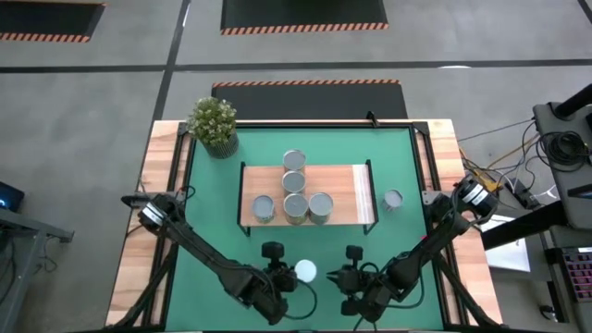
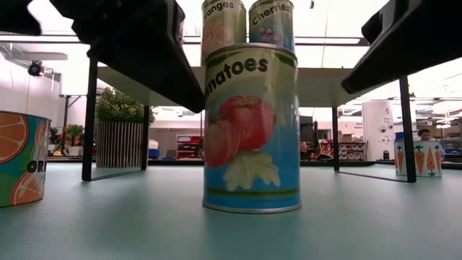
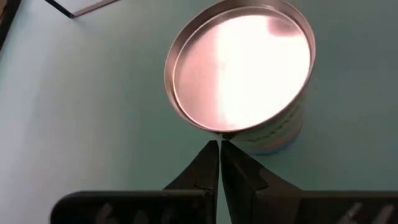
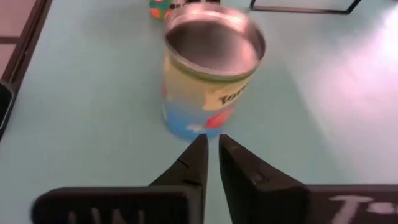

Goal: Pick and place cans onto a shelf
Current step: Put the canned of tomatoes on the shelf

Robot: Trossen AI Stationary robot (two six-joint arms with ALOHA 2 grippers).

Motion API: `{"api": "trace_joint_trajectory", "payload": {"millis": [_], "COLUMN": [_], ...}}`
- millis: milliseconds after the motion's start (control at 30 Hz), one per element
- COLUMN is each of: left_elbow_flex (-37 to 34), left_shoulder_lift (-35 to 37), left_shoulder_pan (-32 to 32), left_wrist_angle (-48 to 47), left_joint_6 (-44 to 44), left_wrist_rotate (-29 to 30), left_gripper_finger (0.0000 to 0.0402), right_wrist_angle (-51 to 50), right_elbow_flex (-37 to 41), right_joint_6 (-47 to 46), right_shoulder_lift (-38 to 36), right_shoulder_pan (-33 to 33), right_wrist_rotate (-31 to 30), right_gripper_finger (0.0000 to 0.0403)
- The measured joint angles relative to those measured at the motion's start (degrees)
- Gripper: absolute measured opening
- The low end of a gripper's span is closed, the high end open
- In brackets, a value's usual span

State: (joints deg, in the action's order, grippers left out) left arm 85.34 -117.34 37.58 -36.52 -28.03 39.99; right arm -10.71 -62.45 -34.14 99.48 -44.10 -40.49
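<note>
- Metal tomato can (image 1: 304,271) with a bright silvery top stands upright on the green mat (image 1: 213,199) near the front edge of the table (image 1: 162,190), between the two grippers and apart from the shelf (image 1: 347,199).
- Its paper label is blue below and yellow above, with red tomatoes printed; the wall is a smooth round cylinder and the rim has a raised lip.
- Left gripper (image 3: 219,149) is just beside the can; its jaws are pressed together, the tips at the can's rim, and they hold nothing.
- Right gripper (image 4: 211,146) is on the other side, near the can but apart from it; its jaws are almost together with only a thin gap, also holding nothing.
- I judge the step in hand is to take this can. For this, one gripper must first spread its jaws wider than the can, then close on the middle of the wall, not on the lip, because the smooth label can slip.
- Two arms so close to one can may hit each other; it is better that only one goes in.
- Five other cans (image 1: 294,206) stand on the light-wood board of the shelf, one (image 1: 294,161) of them at its back edge.
- One more can (image 1: 393,200) stands on the mat beside the shelf's paler end, and an orange-labelled can (image 2: 22,159) shows in the low view.
- A free place on the board is beside the paler strip.
- Leafy potted plant (image 1: 215,125) stands at the far left corner.
</note>
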Motion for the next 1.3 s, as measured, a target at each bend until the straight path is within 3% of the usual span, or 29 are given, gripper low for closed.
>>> {"api": "trace_joint_trajectory", "payload": {"millis": [167,500,700,1033,1300], "left_elbow_flex": [0.0,0.0,0.0,0.0,0.0], "left_shoulder_lift": [-0.4,-0.4,-0.4,-0.5,-0.5], "left_shoulder_pan": [0.0,0.0,0.0,0.0,0.0], "left_wrist_angle": [0.2,3.9,4.6,5.9,6.4], "left_joint_6": [0.0,-0.1,-0.2,0.1,0.3], "left_wrist_rotate": [-0.5,-2.0,-2.7,-3.6,-3.6], "left_gripper_finger": [0.0000,0.0000,0.0000,0.0000,0.0000], "right_wrist_angle": [3.0,4.8,12.8,29.3,44.7], "right_elbow_flex": [0.4,1.1,4.9,12.1,11.8], "right_joint_6": [-0.3,-2.8,-1.8,4.6,14.2], "right_shoulder_lift": [0.0,0.0,0.0,0.6,9.1], "right_shoulder_pan": [0.0,0.6,1.2,2.0,2.7], "right_wrist_rotate": [-0.2,-0.5,-1.5,-1.6,-2.0], "right_gripper_finger": [0.0094,0.0276,0.0354,0.0368,0.0368]}}
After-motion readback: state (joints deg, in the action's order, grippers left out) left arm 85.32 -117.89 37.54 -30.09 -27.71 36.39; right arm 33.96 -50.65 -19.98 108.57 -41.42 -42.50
